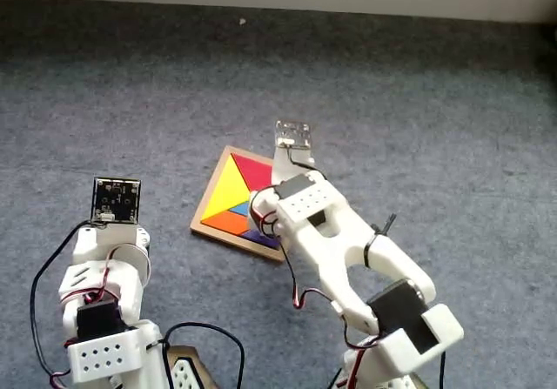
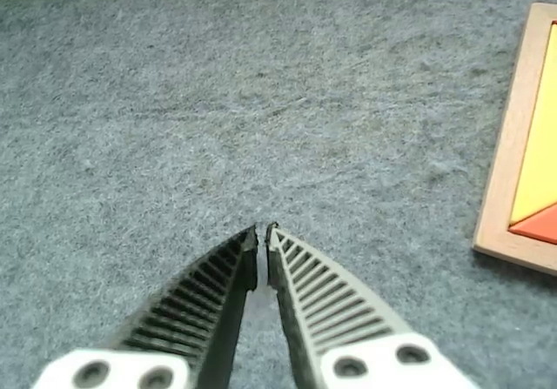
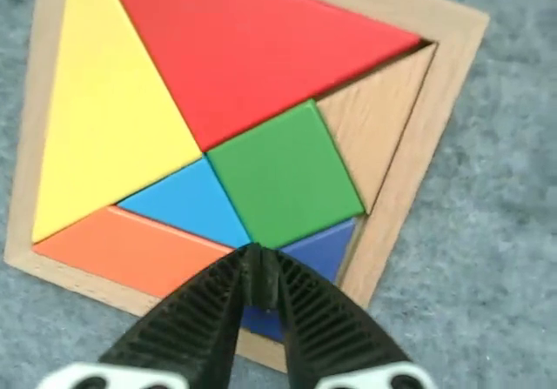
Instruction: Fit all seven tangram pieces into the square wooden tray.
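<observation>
Wooden tray [image 3: 454, 45] sits under my right gripper [image 3: 258, 263], pinched together above its dark blue piece [image 3: 324, 248], and my left gripper [image 2: 263, 232] hangs beside the tray, pinched together too.

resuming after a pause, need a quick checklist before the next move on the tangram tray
1. Seven pieces seated in the wooden tray: cannot tell; six coloured ones are in.
2. Triangular gap filled: cannot tell; the plain wood colour there could be a piece or the tray floor.
3. Seventh piece located: cannot tell.
4. Right claw clear of the pieces: cannot tell; it is shut at the dark blue piece.
5. Left claw clear of the tray: ok, shut over the carpet beside it.
</observation>
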### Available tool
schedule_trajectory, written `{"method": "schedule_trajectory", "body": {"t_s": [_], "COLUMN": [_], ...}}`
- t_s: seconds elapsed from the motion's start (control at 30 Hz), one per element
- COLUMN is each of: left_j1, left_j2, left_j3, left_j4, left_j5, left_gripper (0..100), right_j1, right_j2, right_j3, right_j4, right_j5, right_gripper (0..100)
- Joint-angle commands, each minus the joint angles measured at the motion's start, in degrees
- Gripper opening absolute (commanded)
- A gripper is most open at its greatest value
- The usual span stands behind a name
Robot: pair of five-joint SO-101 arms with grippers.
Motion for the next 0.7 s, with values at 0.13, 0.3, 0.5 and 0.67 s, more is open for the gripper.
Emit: {"method": "schedule_trajectory", "body": {"t_s": [0.13,0.3,0.5,0.67], "left_j1": [1.2,1.2,2.2,5.0], "left_j2": [-0.7,-0.7,-0.7,-0.7], "left_j3": [-1.0,-1.0,-1.1,-1.0], "left_j4": [-0.3,-0.4,-0.4,-0.3], "left_j5": [-0.2,0.0,0.0,-0.2], "left_gripper": [5,5,5,5], "right_j1": [3.1,3.6,6.5,7.7], "right_j2": [-0.3,-8.3,-22.3,-32.5], "right_j3": [-9.2,-9.0,1.2,14.4], "right_j4": [-0.7,3.5,1.5,-7.6], "right_j5": [0.9,0.9,4.6,9.6], "right_gripper": [0.4,0.4,0.4,0.4]}}
